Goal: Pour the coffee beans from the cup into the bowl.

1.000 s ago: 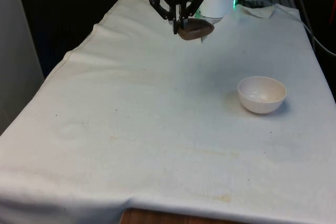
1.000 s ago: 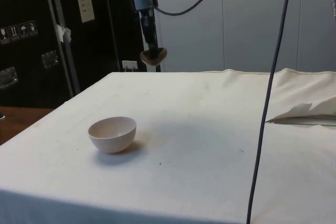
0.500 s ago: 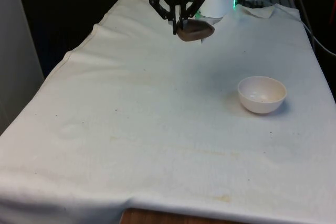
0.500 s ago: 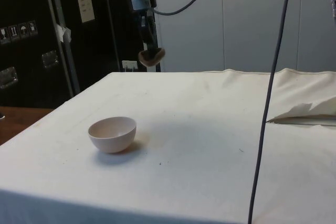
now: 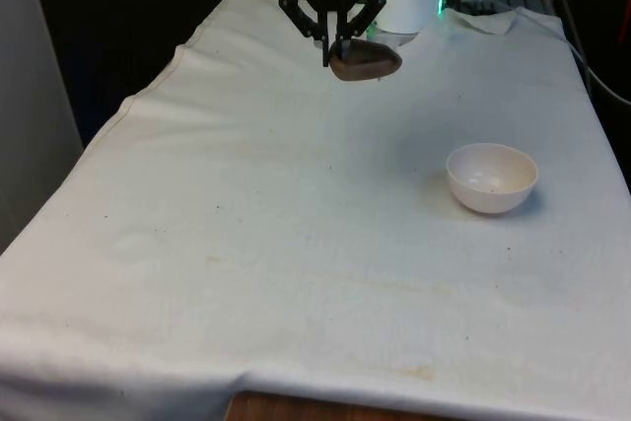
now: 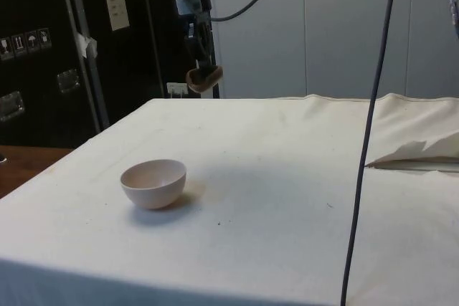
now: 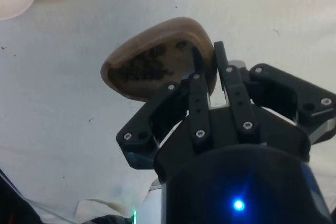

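Brown cup (image 5: 365, 60) of coffee beans (image 7: 142, 66) is held aloft by its rim in the clenched pincer (image 5: 335, 46), well apart from bowl (image 5: 492, 177) on counter (image 5: 246, 244); judged light, rigid, likely to spill if tilted.
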Available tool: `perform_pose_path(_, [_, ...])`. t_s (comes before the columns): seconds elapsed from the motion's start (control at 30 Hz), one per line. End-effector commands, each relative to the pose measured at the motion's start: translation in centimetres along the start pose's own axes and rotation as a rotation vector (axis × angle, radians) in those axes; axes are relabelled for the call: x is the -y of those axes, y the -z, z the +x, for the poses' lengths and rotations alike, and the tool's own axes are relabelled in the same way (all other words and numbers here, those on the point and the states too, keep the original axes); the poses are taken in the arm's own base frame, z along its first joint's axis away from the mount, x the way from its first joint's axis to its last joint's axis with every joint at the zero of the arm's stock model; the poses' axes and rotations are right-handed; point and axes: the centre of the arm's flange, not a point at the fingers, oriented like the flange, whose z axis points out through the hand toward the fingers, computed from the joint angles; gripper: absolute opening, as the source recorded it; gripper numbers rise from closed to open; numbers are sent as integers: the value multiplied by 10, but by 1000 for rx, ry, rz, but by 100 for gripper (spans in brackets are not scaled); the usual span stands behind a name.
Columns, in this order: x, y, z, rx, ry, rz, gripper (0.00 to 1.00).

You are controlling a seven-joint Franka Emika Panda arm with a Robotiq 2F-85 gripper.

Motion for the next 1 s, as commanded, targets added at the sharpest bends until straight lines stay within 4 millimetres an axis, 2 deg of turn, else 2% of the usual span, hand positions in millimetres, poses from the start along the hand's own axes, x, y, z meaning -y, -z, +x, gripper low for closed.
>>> perform_pose_path(0.0, [0, 0, 0, 1, -10, -4, 0])
perform_pose_path(0.57, [20, 2, 6, 10, -52, -62, 0])
perform_pose_path(0.97, [39, 13, 15, -7, -72, -131, 0])
